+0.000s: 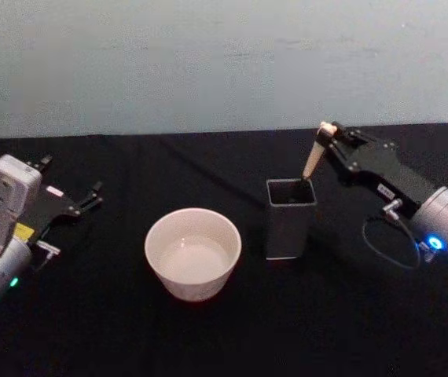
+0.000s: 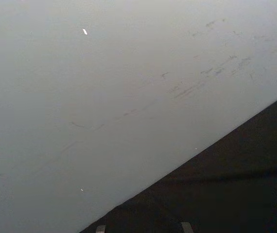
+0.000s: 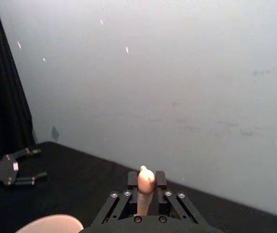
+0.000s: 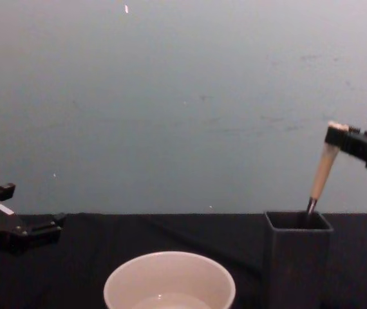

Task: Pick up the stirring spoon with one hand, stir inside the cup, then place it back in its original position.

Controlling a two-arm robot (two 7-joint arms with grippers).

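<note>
Head view, cup: the cup [image 1: 193,253] stands on the black surface [image 1: 114,330], near the front middle. Its inside looks pale, and I cannot tell if there is liquid in it.
Head view, holder: the dark square holder [image 1: 290,224] stands just beside the cup, on the robot's right, and does not touch it. The stirring spoon [image 1: 313,161] stands in it, tilted, with the handle up.
Head view, right gripper: the right gripper [image 1: 330,135] is above the holder, its fingers clamped on the top of the handle.
Head view, left gripper: the left gripper [image 1: 71,179] is far on the left, well apart from the cup, its fingers spread and holding nothing.
Head view, labels: there is a yellow sticker [image 1: 23,232] and a white label [image 1: 53,191] on the left arm. The writing is too small to read.
Left wrist view: the grey wall [image 2: 104,97] and a corner of the surface [image 2: 235,184].
Right wrist view: the spoon's small bear head [image 3: 146,178] sits between the two fingers. The left gripper [image 3: 33,165] is farther off.
Chest view: the thin metal neck of the spoon [image 4: 323,170] goes down into the holder [image 4: 297,257]. The cup [image 4: 169,283] stands to the holder's left.
</note>
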